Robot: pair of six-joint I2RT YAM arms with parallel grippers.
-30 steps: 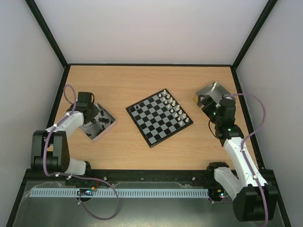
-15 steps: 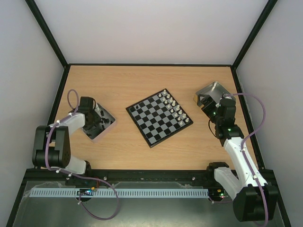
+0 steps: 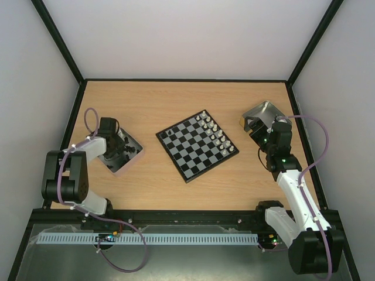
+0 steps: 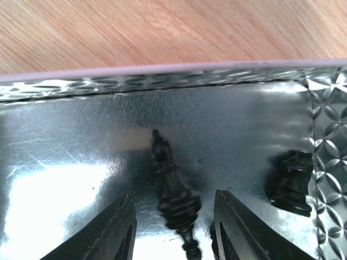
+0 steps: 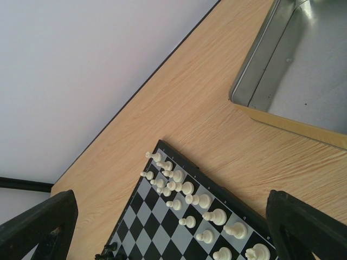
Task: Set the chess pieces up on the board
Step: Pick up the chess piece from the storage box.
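Observation:
The board (image 3: 188, 161) lies at the table's middle, turned diagonally. White chess pieces (image 3: 214, 132) stand in two rows along its right side, seen also in the right wrist view as white pieces (image 5: 189, 188). A few black pieces (image 3: 169, 134) stand at its left corner. My left gripper (image 3: 115, 150) is down inside the left tin (image 3: 133, 158). It stands open (image 4: 173, 194) around a black bishop-like piece (image 4: 162, 157) lying on the tin floor, with a gap on either side. A black rook-like piece lies to its right. My right gripper (image 5: 173, 233) is open and holds nothing.
The right tin (image 3: 268, 110) sits at the far right beside my right gripper (image 3: 258, 130); its rim (image 5: 255, 70) shows in the right wrist view. The left tin's embossed wall (image 4: 162, 84) runs right in front of the left fingers. Black frame rails edge the table.
The left arm has swung nearer and lowered into the left tin over the black pieces. The right arm has not moved.

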